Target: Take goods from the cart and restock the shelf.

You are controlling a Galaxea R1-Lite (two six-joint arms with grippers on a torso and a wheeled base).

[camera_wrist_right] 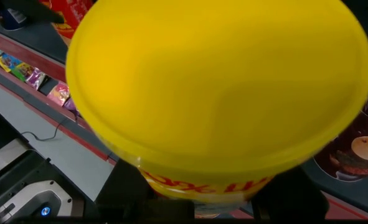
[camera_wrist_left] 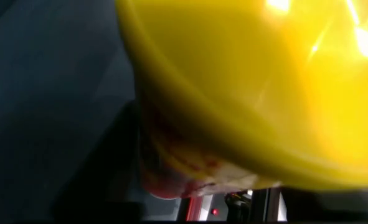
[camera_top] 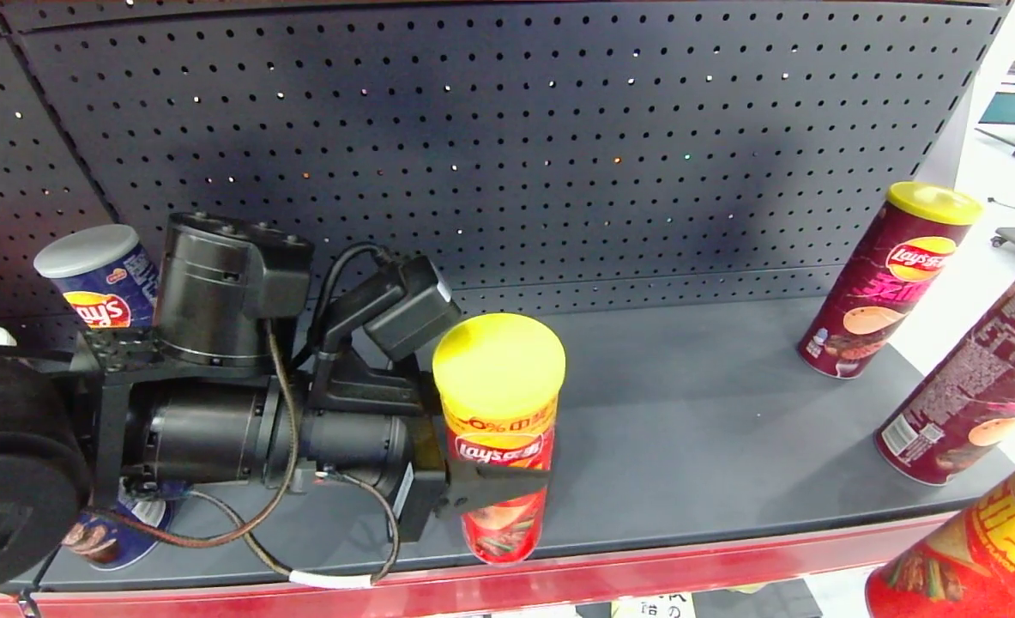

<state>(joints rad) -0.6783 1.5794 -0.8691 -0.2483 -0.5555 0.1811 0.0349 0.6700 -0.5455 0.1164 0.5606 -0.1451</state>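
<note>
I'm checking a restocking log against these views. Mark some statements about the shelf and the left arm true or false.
1. The left gripper is closed on a red can with a yellow lid. True.
2. That red can lies on its side at the back of the shelf. False: it is upright, near the shelf's front edge.
3. The blue can behind the left arm has a yellow lid. False: its lid is pale grey.
4. Two maroon cans with yellow lids stand toward the shelf's right end. True.
</note>
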